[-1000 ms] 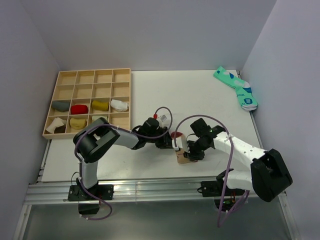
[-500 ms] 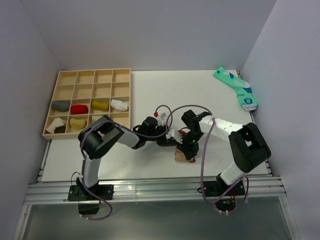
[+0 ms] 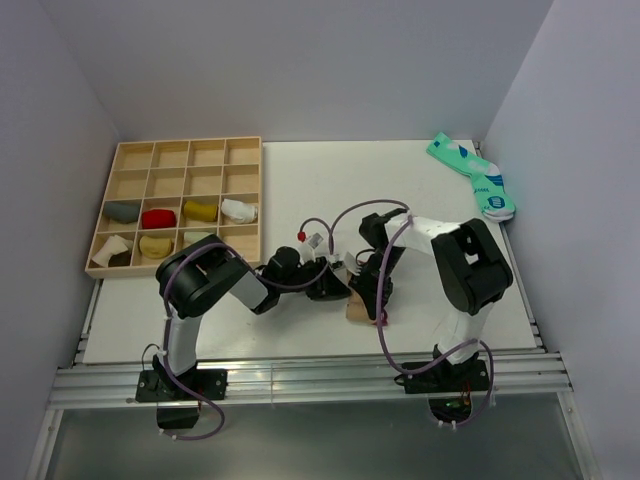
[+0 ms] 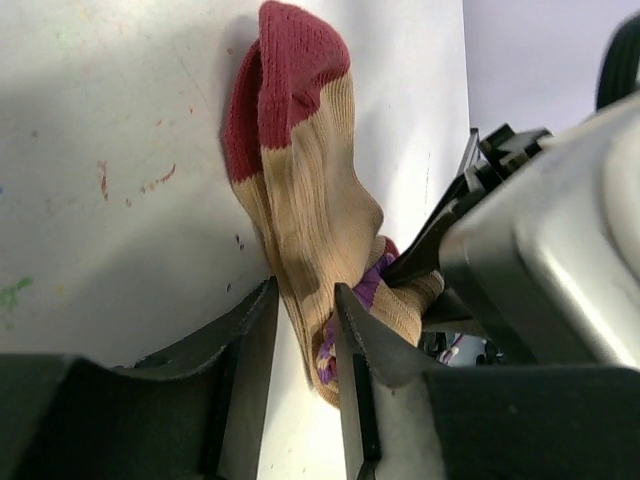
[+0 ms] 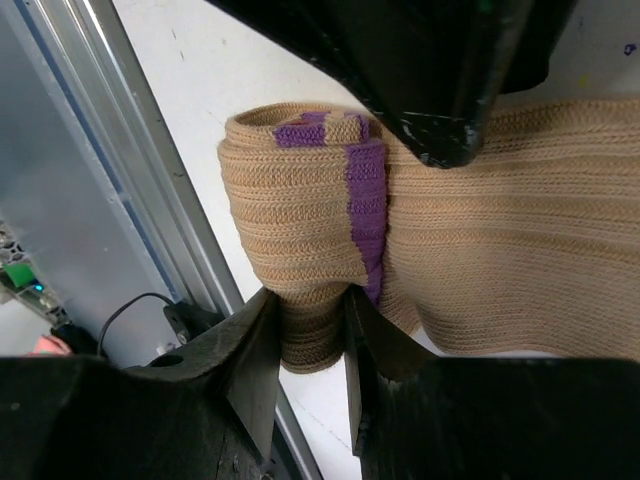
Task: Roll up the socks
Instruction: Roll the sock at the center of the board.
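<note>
Tan sock [image 4: 320,200], lying on the table [image 3: 300,180] at lower centre of the overhead view: my right gripper [image 5: 308,305] pinches its rolled cuff end [image 5: 300,200], my left gripper [image 4: 304,295] is opening at the unrolled leg, the long axis running from those jaws to the maroon toe [image 4: 295,80] at top of the left-wrist frame.

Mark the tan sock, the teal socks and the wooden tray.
tan sock [image 4: 318,195]: left wrist view, ribbed tan middle.
teal socks [image 3: 471,174]: top external view, middle of the pair.
wooden tray [image 3: 190,140]: top external view, far rim.

The tan sock [image 5: 300,230] is ribbed knit cloth; table [image 4: 100,100] matt white, tray [image 3: 185,141] pale wood.
</note>
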{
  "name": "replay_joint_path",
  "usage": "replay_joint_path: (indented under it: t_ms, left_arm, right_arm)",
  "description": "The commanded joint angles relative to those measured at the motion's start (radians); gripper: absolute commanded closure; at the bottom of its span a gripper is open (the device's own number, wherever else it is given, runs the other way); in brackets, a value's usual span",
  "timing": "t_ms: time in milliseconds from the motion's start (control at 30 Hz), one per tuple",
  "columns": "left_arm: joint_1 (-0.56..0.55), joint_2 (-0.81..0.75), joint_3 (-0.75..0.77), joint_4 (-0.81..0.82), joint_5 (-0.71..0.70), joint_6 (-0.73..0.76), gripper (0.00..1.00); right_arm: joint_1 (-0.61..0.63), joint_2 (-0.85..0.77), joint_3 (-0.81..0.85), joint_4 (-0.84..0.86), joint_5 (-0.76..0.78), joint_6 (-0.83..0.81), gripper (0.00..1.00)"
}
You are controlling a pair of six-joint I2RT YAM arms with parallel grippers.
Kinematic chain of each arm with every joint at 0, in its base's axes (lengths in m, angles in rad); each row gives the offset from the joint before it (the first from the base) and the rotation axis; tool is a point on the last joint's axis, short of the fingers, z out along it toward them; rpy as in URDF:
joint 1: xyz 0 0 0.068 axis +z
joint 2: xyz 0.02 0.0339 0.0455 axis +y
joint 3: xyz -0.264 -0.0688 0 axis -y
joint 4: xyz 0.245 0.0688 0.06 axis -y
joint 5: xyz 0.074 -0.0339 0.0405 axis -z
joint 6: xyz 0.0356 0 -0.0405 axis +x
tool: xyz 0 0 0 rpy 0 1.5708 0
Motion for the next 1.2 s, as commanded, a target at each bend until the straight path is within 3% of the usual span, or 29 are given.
replay_joint_path:
  t_ms: [0,400,700,833,967,1167]
  left_arm:
    - [-0.006,-0.004,-0.057,-0.007,-0.011,0.057,0.64]
    - [-0.013,-0.081,-0.253,0.254,0.009,0.092,0.59]
    - [-0.078,-0.135,-0.361,0.427,-0.025,0.143,0.58]
    - [-0.122,-0.239,-0.333,0.308,-0.072,0.246,0.56]
    - [-0.167,-0.359,-0.209,-0.042,-0.196,0.388,0.54]
    - [-0.181,-0.347,-0.069,-0.260,-0.281,0.562,0.46]
  right_arm:
    - [0.003,0.055,0.009,0.070,0.036,-0.007,0.69]
    - [0.000,0.110,0.063,0.027,0.012,0.008,0.69]
    - [-0.015,0.155,0.101,-0.005,-0.010,0.001,0.69]
    - [-0.022,0.164,0.109,-0.020,-0.025,0.001,0.68]
    - [-0.023,0.164,0.116,-0.034,-0.026,-0.002,0.68]
    - [-0.025,0.175,0.127,-0.051,-0.031,-0.004,0.68]
